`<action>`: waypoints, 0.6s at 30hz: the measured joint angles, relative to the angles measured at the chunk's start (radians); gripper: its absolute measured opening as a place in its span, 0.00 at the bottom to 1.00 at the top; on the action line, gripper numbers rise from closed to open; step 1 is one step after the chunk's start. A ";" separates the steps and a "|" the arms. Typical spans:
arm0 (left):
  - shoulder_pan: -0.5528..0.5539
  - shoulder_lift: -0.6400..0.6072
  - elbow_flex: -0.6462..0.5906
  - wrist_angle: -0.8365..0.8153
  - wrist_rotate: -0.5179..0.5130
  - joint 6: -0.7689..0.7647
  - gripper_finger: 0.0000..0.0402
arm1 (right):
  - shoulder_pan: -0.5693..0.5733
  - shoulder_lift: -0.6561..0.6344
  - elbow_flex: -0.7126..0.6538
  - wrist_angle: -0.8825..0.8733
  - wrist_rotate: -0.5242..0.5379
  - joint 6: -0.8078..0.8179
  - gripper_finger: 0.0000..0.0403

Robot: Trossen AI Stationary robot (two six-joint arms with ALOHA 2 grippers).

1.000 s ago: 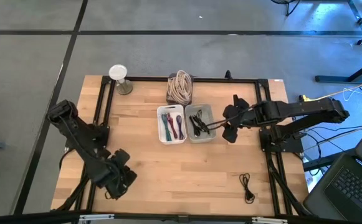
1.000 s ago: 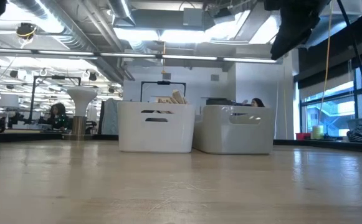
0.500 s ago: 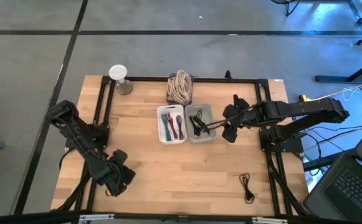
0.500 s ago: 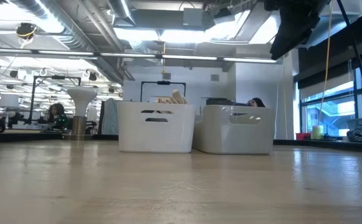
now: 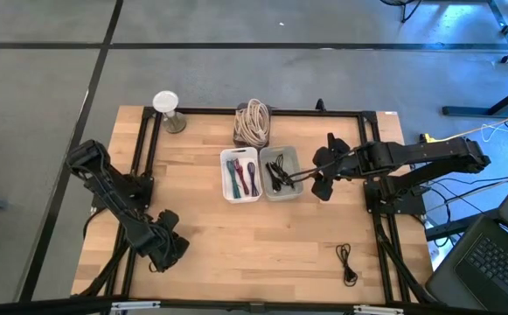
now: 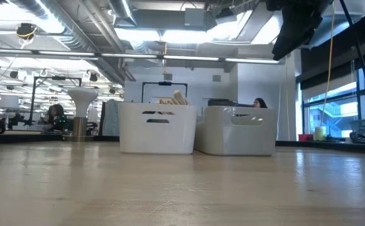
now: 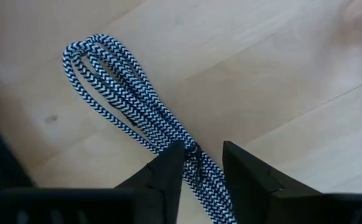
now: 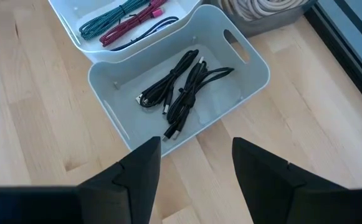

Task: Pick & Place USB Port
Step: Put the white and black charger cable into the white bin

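The left gripper (image 7: 199, 163) has its jaws partly open, straddling the black-and-white braided USB cable (image 7: 134, 102) lying on the wooden worktop (image 7: 293, 74); not yet clamped. Grasping seems underway: next, close fully, then lift. The right gripper (image 8: 196, 163) waits wide open, empty, above the pale plastic bin of black cables (image 8: 181, 81).

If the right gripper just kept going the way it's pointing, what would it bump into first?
Probably the grey bin holding black cables. The right gripper hangs open just short of the bin's near wall, aimed down at it. How high it sits above the table is hard to judge.
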 joint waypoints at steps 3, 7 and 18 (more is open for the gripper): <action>-0.001 0.006 0.038 -0.037 0.043 0.017 0.22 | 0.000 0.000 0.000 0.001 0.000 0.000 0.50; -0.001 0.006 0.081 -0.076 0.059 0.031 0.19 | 0.000 0.000 0.000 0.003 0.000 0.009 0.50; -0.001 0.006 0.080 -0.078 0.131 0.036 0.36 | 0.000 0.000 0.000 0.002 -0.001 0.022 0.50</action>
